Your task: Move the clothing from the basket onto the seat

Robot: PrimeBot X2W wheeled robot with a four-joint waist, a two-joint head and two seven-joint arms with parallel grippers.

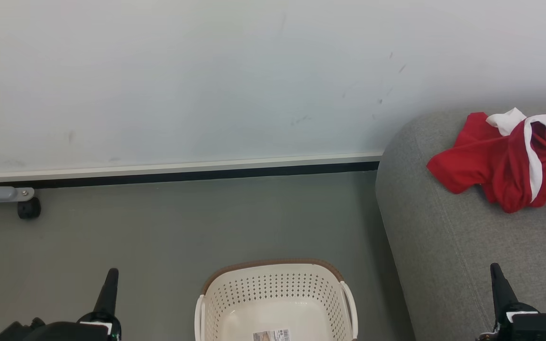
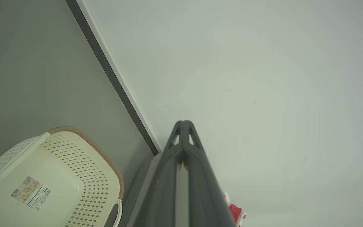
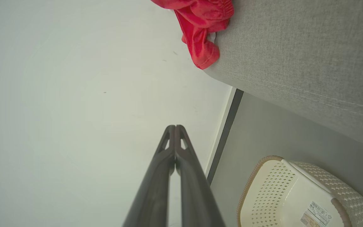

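The couch (image 1: 443,237) holds the red clothes (image 1: 500,161), right of and beyond the basket (image 1: 273,284), which stands empty, so the left claw (image 1: 111,273) and right claw (image 1: 495,269), flanking the basket, rest clenched on nothing, the job apparently finished.

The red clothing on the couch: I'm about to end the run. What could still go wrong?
The clothing lies bunched near the rounded end of the couch, and one fold seems to reach past its edge by the wall, so it might slide off. The empty basket stands on the floor ahead; driving forward could knock it.
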